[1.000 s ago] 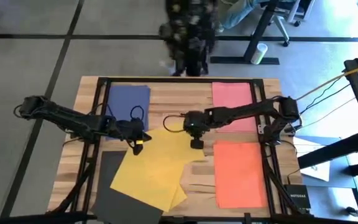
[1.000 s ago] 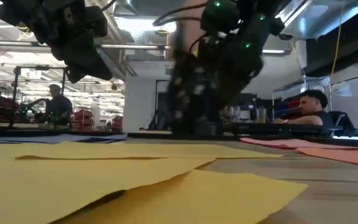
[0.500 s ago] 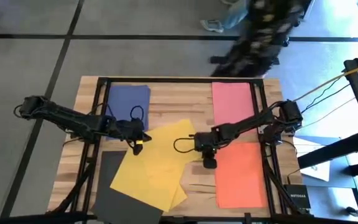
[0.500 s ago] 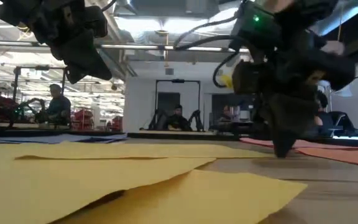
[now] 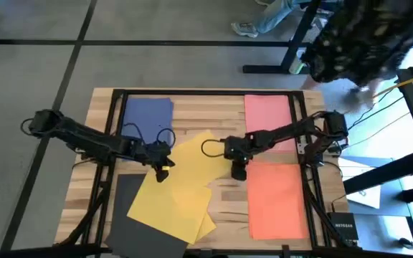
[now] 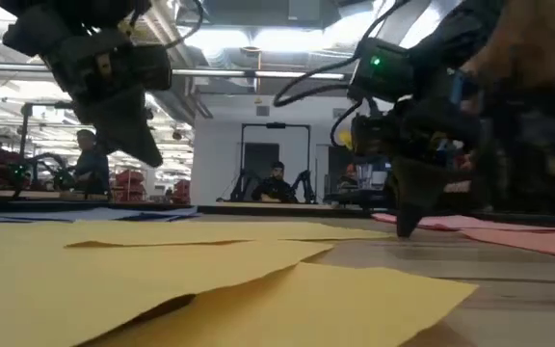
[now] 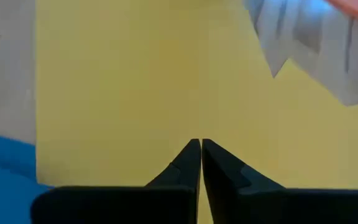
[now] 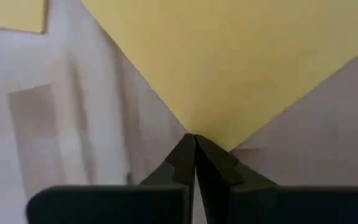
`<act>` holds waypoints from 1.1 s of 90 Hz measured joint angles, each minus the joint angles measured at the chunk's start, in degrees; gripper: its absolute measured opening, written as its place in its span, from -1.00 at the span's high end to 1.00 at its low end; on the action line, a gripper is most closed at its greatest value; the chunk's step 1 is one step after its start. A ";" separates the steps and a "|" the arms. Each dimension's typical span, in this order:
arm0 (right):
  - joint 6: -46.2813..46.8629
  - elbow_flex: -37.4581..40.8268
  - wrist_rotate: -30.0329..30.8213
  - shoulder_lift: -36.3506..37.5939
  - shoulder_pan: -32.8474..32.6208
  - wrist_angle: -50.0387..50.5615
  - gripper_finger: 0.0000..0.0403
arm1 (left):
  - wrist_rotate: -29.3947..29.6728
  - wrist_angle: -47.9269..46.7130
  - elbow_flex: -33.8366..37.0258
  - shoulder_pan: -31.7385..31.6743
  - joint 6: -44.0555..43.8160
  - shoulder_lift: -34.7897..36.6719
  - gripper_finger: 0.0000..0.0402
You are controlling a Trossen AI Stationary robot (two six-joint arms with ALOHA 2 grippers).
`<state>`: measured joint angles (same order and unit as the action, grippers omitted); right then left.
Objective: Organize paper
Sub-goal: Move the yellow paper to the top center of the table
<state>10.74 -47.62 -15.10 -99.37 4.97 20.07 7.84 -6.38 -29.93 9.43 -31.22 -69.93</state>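
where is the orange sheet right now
In the high view the orange sheet lies flat at the table's near right, just below the pink sheet, beside the right gripper.

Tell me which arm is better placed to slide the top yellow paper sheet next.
Probably the right. The right gripper, shut, sits at the corner of the large yellow matte paper sheet, so it could drag that corner. The left gripper, also shut, is over the sheet's opposite side.

The right hand [image 5: 239, 172] has swung back to the yellow paper's [image 5: 181, 183] corner, which now points farther up the table.
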 joint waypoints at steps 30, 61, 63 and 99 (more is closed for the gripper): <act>-3.57 0.51 1.47 5.40 4.29 -0.82 1.00 | -1.95 2.79 0.00 0.40 0.11 -5.21 1.00; -0.94 0.24 0.45 1.88 3.02 -5.17 1.00 | -1.96 2.97 0.00 0.39 -1.00 -8.90 1.00; -1.21 0.24 0.36 1.31 3.01 -5.20 1.00 | -1.94 3.07 0.00 0.39 -1.20 -9.14 1.00; -3.53 -0.04 1.28 -0.02 9.13 -6.39 1.00 | -1.97 9.94 0.02 2.37 -1.79 -11.10 1.00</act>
<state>7.22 -47.65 -13.82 -99.39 14.10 13.68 5.87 3.56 -29.91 11.80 -33.01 -81.03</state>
